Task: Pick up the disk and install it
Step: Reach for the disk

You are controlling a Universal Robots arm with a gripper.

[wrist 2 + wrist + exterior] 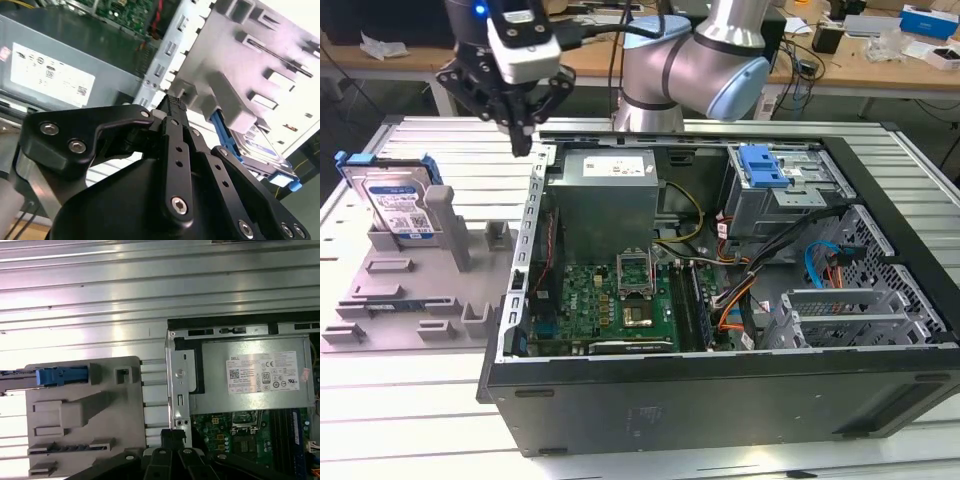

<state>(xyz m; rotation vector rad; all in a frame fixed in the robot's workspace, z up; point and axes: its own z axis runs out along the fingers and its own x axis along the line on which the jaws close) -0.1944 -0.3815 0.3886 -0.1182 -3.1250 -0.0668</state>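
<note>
"So, where does the disk [392,200] sit right now?"

"On your bench [400,415], at the exterior view's left. It is slotted into the grey holder [415,295] just beside the open computer case [720,390]."

"Which way does it point?"

"It stands on one short end, leaning back a little. The long axis runs up the lean, from the slot to the top edge, and the broad face looks toward the near side of the exterior view. In the first wrist view you see the disk [55,375] edge-on, a thin strip lying crosswise to the case's side wall."

"How does it look?"

"Silver and rectangular, with a white-and-blue label [400,208] on the face and a bright blue bracket [358,161] round the rim."

"And the jaws?"

"Yours are pinched together with nothing between them. They hang tips-down above the gap between holder and case, near the power supply [605,195], and apart from the disk."
</note>
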